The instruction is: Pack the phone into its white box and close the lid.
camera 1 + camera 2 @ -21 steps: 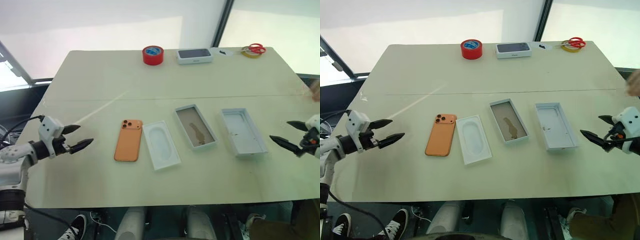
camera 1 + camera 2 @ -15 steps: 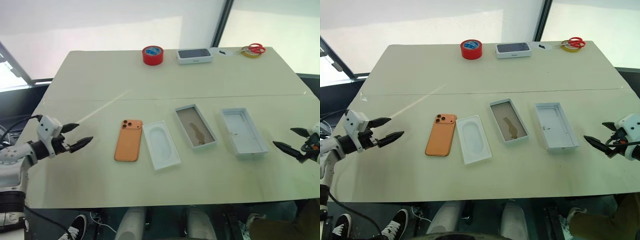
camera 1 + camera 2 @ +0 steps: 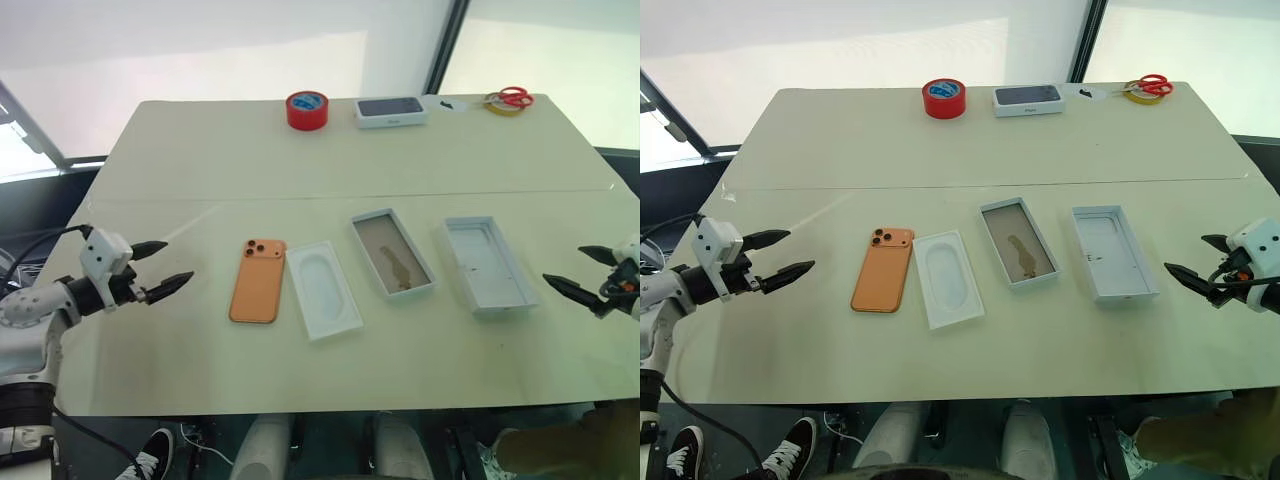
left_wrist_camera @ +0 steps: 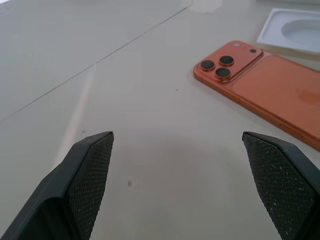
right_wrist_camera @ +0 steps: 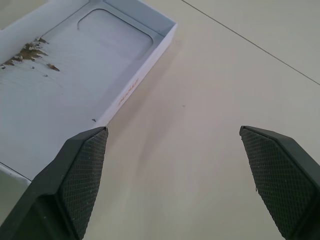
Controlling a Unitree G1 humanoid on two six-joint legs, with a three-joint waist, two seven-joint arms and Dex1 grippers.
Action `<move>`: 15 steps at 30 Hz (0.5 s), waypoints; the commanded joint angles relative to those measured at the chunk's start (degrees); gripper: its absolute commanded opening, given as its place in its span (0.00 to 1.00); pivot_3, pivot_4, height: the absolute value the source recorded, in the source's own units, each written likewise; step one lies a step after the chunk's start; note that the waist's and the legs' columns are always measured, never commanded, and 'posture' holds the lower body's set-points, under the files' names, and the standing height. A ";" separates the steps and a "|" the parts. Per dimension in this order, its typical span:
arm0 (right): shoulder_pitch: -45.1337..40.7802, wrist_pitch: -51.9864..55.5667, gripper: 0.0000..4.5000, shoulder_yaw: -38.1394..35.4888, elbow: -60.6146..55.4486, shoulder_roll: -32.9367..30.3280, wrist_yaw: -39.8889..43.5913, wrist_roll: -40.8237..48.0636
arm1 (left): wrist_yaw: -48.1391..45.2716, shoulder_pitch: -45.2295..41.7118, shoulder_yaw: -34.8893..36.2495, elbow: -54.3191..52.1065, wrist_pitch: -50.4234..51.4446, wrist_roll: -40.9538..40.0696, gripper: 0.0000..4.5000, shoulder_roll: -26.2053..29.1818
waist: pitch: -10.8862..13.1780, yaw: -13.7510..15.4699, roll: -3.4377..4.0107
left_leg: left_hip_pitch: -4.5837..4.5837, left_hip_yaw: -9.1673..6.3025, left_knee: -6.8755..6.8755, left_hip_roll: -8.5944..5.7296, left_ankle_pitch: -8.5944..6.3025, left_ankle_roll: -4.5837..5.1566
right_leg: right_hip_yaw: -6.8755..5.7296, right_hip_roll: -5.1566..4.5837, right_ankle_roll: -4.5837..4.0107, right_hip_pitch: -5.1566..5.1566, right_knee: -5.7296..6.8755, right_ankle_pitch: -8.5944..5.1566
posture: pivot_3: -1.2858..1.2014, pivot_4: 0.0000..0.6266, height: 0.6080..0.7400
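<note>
We hold both black two-fingered grippers, left (image 3: 160, 265) and right (image 3: 578, 272), spread wide and empty at the cream table's (image 3: 300, 170) side edges, judging the slim orange phone (image 3: 256, 280), lying back-up toward the near edge, awaits lifting into the shallow tan-floored white box (image 3: 392, 254)

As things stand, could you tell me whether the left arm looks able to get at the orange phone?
Probably yes. The left gripper hangs with fingers open beside the phone, bare table between them. The white insert lies on the phone's far side.

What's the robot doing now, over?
Left end effector and right end effector open, empty. Phone on table, not yet in white box. Lid alongside. Moulded insert between phone and box.
</note>
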 commanded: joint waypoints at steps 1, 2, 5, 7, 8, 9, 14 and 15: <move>-1.10 0.42 0.98 -0.86 -3.31 0.42 -0.58 1.48 | 0.05 -0.62 0.65 -3.28 1.28 -1.07 0.96 0.91 | 0.00 -0.03 0.00 | 0.00 0.00 0.00 0.00 0.00 0.00 | 0.00 0.00 0.01 0.00 0.00 0.01 | 0.52 0.24 1.00; -1.09 0.76 0.98 -0.55 -4.03 0.67 -0.55 1.55 | 0.43 -0.70 0.30 -4.28 2.43 -0.98 0.96 1.04 | 0.00 -0.03 0.00 | 0.00 0.00 0.00 0.00 0.00 0.00 | 0.00 0.00 0.01 0.00 0.00 0.01 | 0.52 0.24 1.00; -0.58 2.40 0.98 1.27 -9.88 2.38 -0.59 1.99 | 5.85 -1.75 -0.13 -12.85 11.51 -3.91 0.96 -0.98 | 0.00 -0.03 -0.01 | 0.00 0.00 0.00 0.00 0.00 0.00 | 0.00 0.01 0.04 0.00 0.00 0.02 | 0.52 0.24 1.00; 0.27 4.08 0.98 2.61 -15.18 3.60 -0.25 2.65 | 8.53 -1.61 -0.59 -18.88 16.70 -6.05 0.96 -2.32 | 0.00 0.00 -0.01 | 0.00 -0.01 0.01 0.00 0.00 0.00 | 0.03 0.01 0.06 0.02 0.00 0.03 | 0.52 0.24 1.00; 0.03 5.03 0.98 3.31 -18.08 4.40 -0.84 3.00 | 10.34 -1.70 -0.84 -22.40 21.48 -8.79 0.96 -3.21 | 0.00 0.01 -0.01 | -0.01 -0.01 0.01 0.00 0.00 0.01 | 0.05 0.01 0.07 0.02 0.01 0.04 | 0.52 0.24 1.00; -0.42 6.30 0.98 3.90 -20.91 5.05 -1.03 3.70 | 12.41 -1.77 -1.36 -25.76 25.11 -10.47 0.96 -4.24 | 0.01 0.02 -0.01 | -0.01 -0.01 0.02 0.00 0.00 0.01 | 0.05 0.01 0.07 0.03 0.01 0.04 | 0.52 0.24 1.00; -1.94 12.31 0.98 7.68 -32.63 6.68 -1.49 5.90 | 20.61 -0.29 -8.19 -38.15 43.46 -12.94 0.96 -4.82 | 0.01 0.10 -0.02 | -0.01 0.00 0.04 -0.01 0.02 0.03 | 0.09 0.05 0.10 0.04 0.03 0.05 | 0.52 0.24 1.00; -1.81 13.79 0.98 8.81 -35.26 6.71 -0.88 6.65 | 21.38 -0.50 -9.41 -39.55 48.73 -14.99 0.96 -4.56 | 0.02 0.10 -0.04 | 0.00 0.00 0.04 -0.01 0.02 0.03 | 0.08 0.06 0.10 0.05 0.03 0.05 | 0.52 0.24 1.00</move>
